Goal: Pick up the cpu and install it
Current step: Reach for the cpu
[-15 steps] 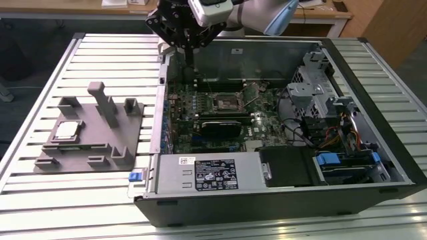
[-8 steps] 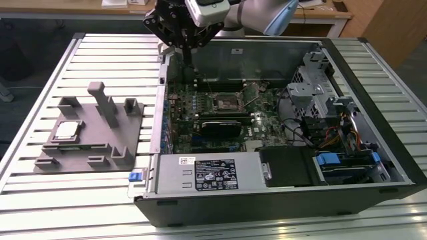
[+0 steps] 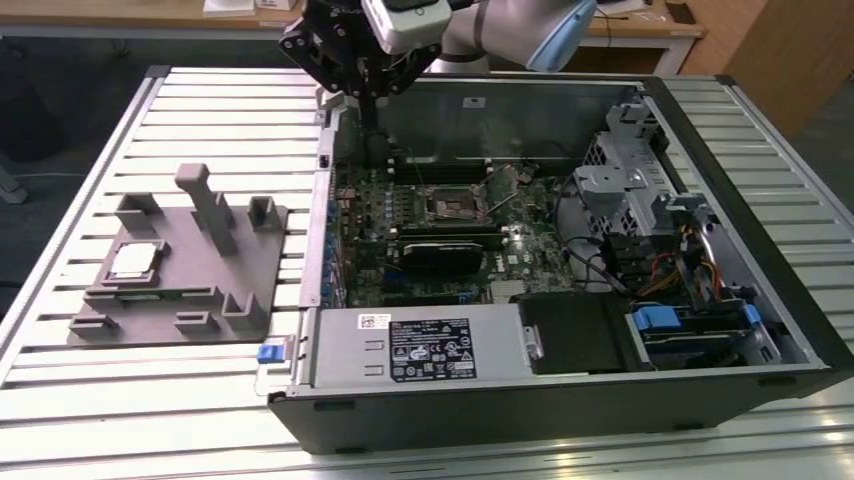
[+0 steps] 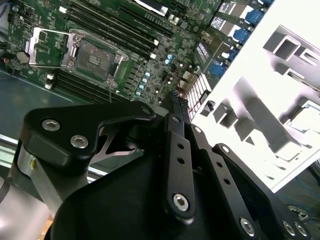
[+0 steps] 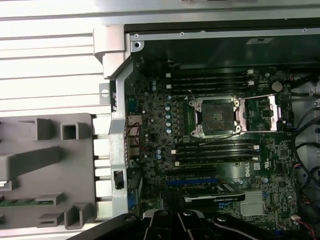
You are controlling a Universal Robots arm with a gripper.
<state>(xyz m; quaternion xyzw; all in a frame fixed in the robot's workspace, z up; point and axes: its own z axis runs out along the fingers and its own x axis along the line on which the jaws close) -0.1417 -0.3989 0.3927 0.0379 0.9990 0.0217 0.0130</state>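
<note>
Currently cpu (image 3: 134, 262) on tray (image 3: 200, 300); case wall (image 3: 322, 240) between it and socket (image 3: 451, 207).

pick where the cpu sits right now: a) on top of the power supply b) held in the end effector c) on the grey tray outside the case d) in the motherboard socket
C: the cpu lies on the grey tray at the exterior view's left, outside the computer case, while the motherboard socket stands open and empty.
</note>
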